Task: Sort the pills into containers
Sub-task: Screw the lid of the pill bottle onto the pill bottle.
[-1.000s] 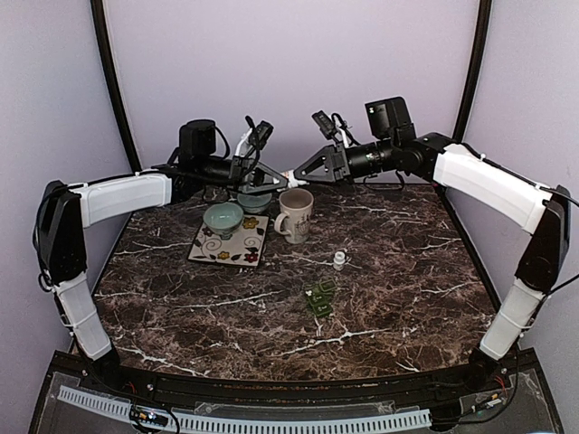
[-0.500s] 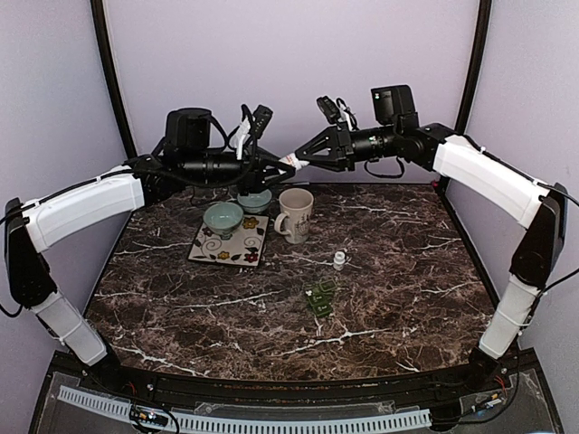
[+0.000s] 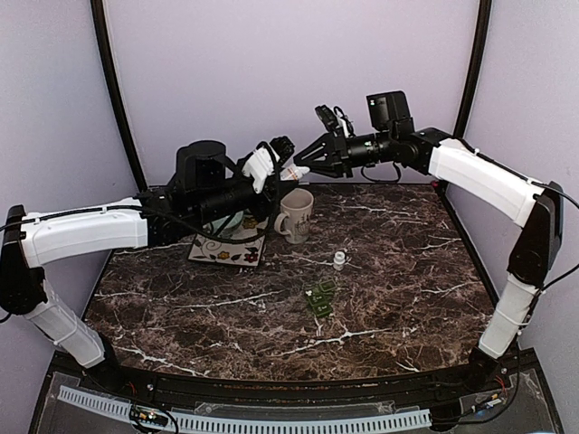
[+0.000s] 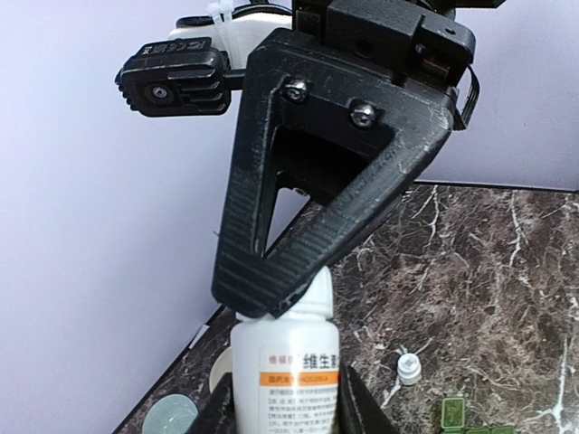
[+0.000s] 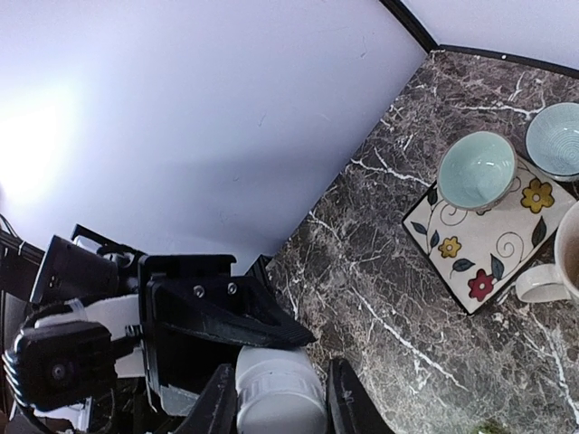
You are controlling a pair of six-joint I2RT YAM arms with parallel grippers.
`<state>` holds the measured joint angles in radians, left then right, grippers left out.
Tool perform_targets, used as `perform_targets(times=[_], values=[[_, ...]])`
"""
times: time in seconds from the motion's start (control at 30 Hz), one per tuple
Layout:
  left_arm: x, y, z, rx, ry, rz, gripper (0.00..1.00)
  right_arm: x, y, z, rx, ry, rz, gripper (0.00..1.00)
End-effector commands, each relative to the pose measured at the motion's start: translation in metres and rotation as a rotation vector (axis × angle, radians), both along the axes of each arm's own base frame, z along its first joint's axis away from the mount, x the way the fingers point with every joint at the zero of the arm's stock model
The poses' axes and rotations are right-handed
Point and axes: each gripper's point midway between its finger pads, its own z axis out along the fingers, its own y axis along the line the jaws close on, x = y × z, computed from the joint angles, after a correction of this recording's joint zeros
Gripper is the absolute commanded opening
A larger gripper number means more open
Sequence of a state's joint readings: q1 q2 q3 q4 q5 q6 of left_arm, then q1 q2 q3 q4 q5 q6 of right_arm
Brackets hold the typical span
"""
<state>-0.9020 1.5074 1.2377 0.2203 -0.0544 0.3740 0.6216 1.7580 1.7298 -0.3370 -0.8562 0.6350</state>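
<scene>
A white plastic pill bottle with an orange-banded paper label [image 4: 285, 362] is hanging in the air over the back of the dark marble-patterned desk [image 3: 407, 289], close above a cream ceramic mug [image 3: 295, 215]. It is being gripped from both ends. The left arm's fingers [image 5: 244, 327] are clamping its labelled body, and the right arm's fingers [image 4: 308, 208] are pinching its narrow top. That black finger is covering the neck, so I cannot tell whether the bottle is capped.

A small white bottle is standing on the desk well in front of the mug, and a few small green packets [image 3: 318, 298] are sitting nearer still. Left of the mug, a square floral-patterned tile [image 3: 226, 249] is carrying a pale teal bowl [image 5: 477, 169]. A second teal bowl [image 5: 556, 140] is sitting just beside the tile's far corner. From above, the left arm is hiding both bowls.

The left arm [image 3: 90, 231] is stretching in low from the left, its wrist tilting upward. The right arm [image 3: 479, 181] is reaching leftward from a raised elbow, meeting the other tip to tip.
</scene>
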Motion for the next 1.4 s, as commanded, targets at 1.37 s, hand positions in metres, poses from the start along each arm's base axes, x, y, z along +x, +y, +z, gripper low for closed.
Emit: perform_targets(times=[1.37], values=[[0.026, 0.015, 0.030, -0.032, -0.165, 0.223, 0.00, -0.027, -0.009, -0.014, -0.103, 0.020, 0.001, 0.31]])
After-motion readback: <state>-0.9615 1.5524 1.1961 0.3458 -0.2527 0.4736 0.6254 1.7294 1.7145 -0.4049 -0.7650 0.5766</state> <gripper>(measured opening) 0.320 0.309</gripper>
